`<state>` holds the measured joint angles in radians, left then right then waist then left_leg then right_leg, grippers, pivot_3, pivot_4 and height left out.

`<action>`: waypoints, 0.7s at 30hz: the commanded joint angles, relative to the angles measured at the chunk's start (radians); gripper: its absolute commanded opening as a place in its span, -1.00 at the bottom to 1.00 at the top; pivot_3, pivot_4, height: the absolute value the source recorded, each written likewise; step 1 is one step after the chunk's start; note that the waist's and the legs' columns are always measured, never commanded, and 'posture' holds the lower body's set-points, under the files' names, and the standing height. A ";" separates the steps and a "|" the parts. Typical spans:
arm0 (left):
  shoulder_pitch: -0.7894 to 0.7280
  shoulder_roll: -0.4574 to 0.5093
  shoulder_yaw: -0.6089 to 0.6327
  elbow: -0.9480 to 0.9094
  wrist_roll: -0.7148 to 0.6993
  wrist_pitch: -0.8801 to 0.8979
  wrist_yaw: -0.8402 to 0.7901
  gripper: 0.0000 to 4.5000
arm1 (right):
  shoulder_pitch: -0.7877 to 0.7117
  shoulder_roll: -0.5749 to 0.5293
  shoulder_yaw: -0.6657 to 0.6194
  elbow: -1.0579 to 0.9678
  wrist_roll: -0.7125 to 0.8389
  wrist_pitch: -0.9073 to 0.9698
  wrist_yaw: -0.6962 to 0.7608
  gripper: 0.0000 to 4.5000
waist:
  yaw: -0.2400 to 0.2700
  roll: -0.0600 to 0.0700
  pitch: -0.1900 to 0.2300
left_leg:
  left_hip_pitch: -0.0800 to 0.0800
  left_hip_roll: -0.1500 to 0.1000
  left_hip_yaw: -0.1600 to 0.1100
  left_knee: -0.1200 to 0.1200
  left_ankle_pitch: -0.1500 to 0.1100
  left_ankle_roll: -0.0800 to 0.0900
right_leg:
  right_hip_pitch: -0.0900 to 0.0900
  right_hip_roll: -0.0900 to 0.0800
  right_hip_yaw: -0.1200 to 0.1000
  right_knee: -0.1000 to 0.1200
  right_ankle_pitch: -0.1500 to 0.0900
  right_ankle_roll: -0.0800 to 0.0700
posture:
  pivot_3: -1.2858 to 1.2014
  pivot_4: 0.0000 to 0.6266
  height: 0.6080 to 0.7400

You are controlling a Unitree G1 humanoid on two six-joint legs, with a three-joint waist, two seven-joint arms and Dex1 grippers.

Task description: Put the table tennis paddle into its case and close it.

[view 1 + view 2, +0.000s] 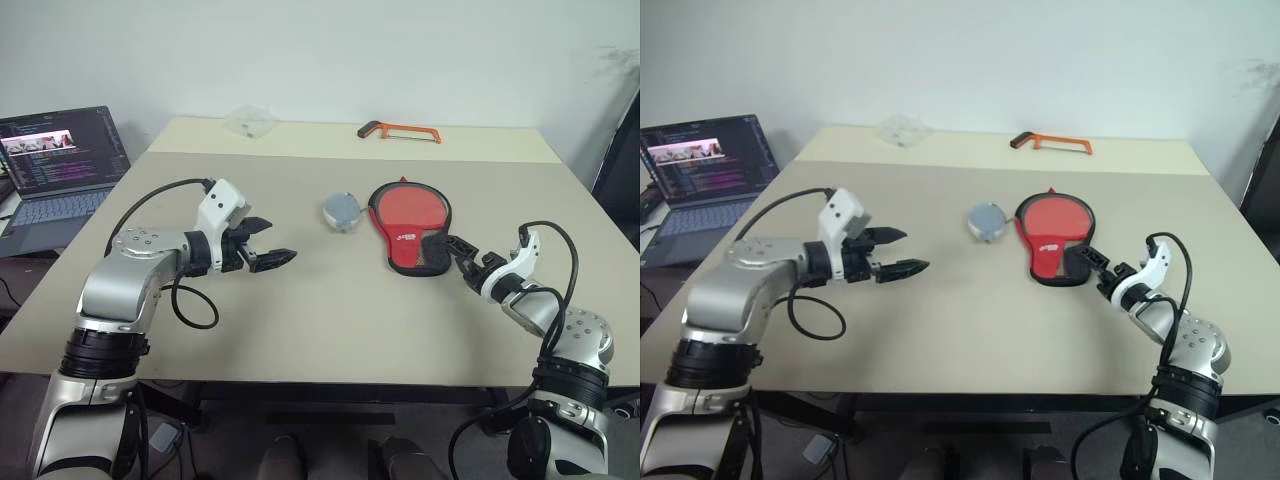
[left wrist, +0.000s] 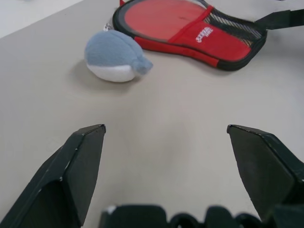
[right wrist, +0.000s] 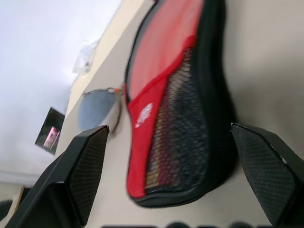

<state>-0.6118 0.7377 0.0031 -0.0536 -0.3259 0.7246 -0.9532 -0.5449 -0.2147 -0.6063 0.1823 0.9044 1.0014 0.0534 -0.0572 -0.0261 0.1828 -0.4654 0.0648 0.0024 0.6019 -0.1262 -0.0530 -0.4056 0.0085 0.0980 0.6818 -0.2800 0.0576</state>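
The left gripper (image 1: 272, 243) hangs above the beige table (image 1: 300, 320) with its two black fingers spread wide and nothing between them, pointing across toward the middle of the tabletop. Over on the other side, the right gripper (image 1: 450, 246) sits low, its fingers also splayed apart and empty, their tips right at the narrow end of the case (image 1: 411, 224); whether they touch it I cannot tell.

The case lies flat, red side up with the white logo and black mesh showing, its zip apparently closed around the edge. The round red face could be the table tennis paddle inside or just the cover's fabric; I cannot tell which.

Just beside the case's round end lies a small grey-and-white plush toy (image 1: 341, 210). Farther back on the table are an orange-handled hacksaw (image 1: 399, 130) and a clear plastic container (image 1: 250, 121). An open laptop (image 1: 58, 175) sits off the table's left side.
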 commanded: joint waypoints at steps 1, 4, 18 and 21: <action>0.004 0.016 0.011 -0.071 -0.020 -0.006 -0.004 0.99 | -0.025 0.000 -0.003 0.031 -0.016 -0.051 -0.029 1.00 | 0.000 0.000 0.000 | 0.000 0.000 0.000 0.000 0.000 0.000 | 0.000 0.000 0.000 0.000 0.000 0.000 | 0.03 -0.52 1.00; 0.013 0.018 0.009 -0.082 -0.022 -0.001 -0.003 0.99 | -0.028 0.009 0.011 0.066 -0.025 -0.061 -0.029 1.00 | -0.001 0.000 0.000 | 0.000 0.000 0.000 0.000 0.000 0.000 | 0.000 0.000 0.000 0.000 0.000 0.000 | 0.03 -0.52 1.00; 0.031 0.024 0.011 -0.106 -0.023 0.010 0.007 0.99 | -0.070 0.116 0.108 0.054 -0.003 -0.041 -0.010 1.00 | -0.032 0.000 0.000 | 0.002 0.002 0.000 -0.001 0.000 0.000 | 0.001 0.002 0.001 0.001 0.000 0.001 | 0.03 -0.52 1.00; 0.034 0.023 0.011 -0.108 -0.021 0.009 0.011 0.99 | -0.072 0.131 0.119 0.063 -0.018 -0.050 -0.007 1.00 | -0.032 0.000 0.000 | 0.002 0.002 0.000 -0.001 0.000 0.000 | 0.001 0.002 0.001 0.001 0.000 0.001 | 0.03 -0.52 1.00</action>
<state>-0.5718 0.7433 0.0027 -0.1176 -0.3369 0.7363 -0.9480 -0.6036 -0.0978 -0.5178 0.2488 0.8794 0.9450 0.0398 -0.0892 -0.0264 0.1826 -0.4631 0.0665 0.0021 0.6004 -0.1261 -0.0529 -0.4051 0.0106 0.0992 0.6823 -0.2799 0.0582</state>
